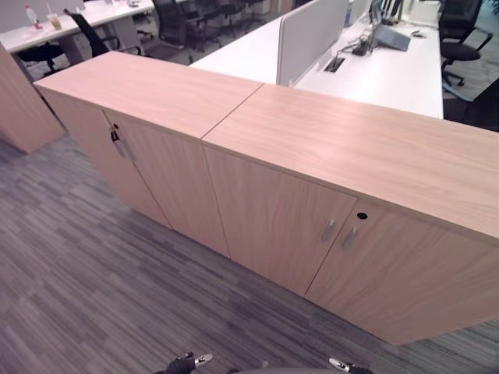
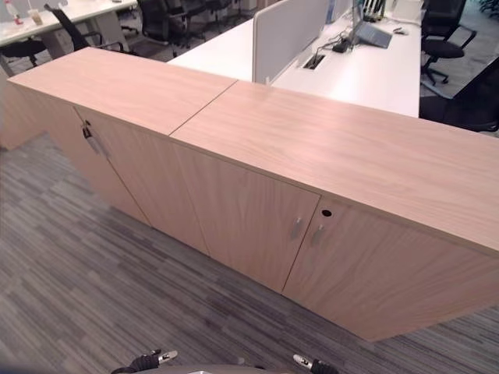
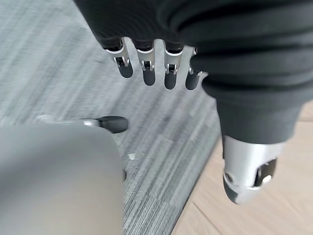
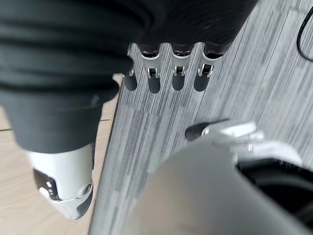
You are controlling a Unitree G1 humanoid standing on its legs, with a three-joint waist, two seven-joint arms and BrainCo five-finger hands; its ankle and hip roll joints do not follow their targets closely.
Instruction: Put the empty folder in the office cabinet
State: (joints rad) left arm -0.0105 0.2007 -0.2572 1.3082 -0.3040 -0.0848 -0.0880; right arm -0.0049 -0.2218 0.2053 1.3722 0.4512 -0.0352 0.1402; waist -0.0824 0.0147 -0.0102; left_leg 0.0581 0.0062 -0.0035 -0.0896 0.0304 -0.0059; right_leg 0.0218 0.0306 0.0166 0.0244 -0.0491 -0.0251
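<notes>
From our head, both eyes look down on the same wood cabinet point(image 1: 312, 179) and grey carpet point(image 1: 86, 288), while our wrist cameras look closely down at that carpet.

left hand point(image 3: 156, 68) relaxed, right hand point(image 4: 166, 73) relaxed

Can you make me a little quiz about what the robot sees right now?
1. True or false: the doors of the office cabinet are shut.
2. What holds something right now? A) left hand B) right hand C) neither
3. Fill in: the floor in front of the cabinet is grey striped ____.

Key: 1 true. 2 C, both hands hang with relaxed fingers over the floor. 3 carpet.
</notes>
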